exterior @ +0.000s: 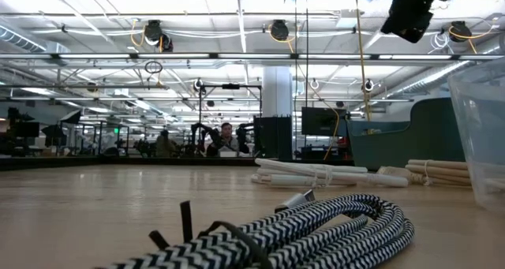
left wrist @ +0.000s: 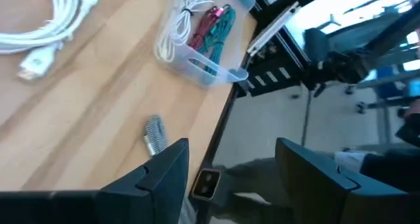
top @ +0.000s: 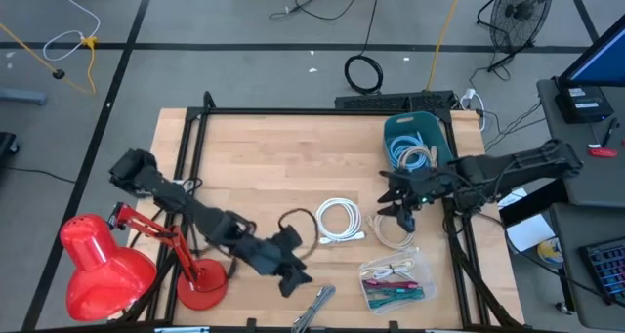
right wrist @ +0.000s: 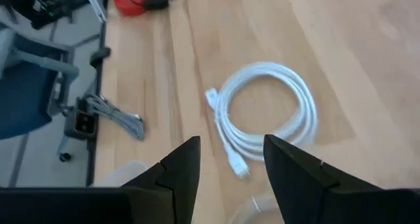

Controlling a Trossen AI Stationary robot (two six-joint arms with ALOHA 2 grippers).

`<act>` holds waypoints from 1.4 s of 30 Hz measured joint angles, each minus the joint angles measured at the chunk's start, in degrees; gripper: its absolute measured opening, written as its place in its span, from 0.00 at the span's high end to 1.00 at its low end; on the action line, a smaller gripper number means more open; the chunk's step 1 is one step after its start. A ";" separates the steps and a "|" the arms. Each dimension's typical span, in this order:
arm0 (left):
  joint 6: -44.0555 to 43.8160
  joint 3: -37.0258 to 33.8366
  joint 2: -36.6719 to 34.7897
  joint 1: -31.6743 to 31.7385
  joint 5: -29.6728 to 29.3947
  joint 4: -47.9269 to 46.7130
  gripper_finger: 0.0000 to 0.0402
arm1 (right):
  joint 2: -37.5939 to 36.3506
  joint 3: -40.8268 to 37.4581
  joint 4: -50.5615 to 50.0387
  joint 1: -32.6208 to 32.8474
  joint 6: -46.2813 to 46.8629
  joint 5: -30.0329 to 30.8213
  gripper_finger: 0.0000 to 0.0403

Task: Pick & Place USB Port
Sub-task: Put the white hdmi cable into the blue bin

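A white coiled USB cable (top: 338, 221) lies flat on the wooden table; in the right wrist view the coil (right wrist: 270, 112) shows with its plug end (right wrist: 239, 167) nearest my fingers. My right gripper (top: 401, 212) (right wrist: 230, 152) hovers open just right of the coil, above a cream cable (top: 390, 233), touching nothing. My left gripper (top: 290, 270) (left wrist: 230, 175) is open near the table's near edge, beside a black-and-white braided cable (top: 314, 308) (left wrist: 154, 133) (exterior: 300, 229) that lies on the table. It holds nothing.
A teal bin (top: 426, 128) with coiled cables stands at the far right. A clear container (top: 395, 280) (left wrist: 197, 50) of red, green and white cables sits near the right front. A black cable loop (top: 298, 219) on my left arm hangs left of the white coil. A red desk lamp (top: 103, 270) stands at the near left corner.
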 joint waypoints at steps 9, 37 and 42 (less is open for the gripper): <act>3.21 34.77 21.68 1.07 0.52 -36.22 0.43 | -4.81 0.00 -9.08 -1.90 -3.66 0.00 0.61; -13.35 50.50 40.12 12.47 -0.92 -55.88 0.43 | -7.25 0.00 -13.59 -4.81 -9.87 1.79 0.61; -7.09 50.50 40.12 20.71 -0.59 -57.02 0.43 | -7.25 -0.04 -14.07 -4.81 -8.48 1.73 0.61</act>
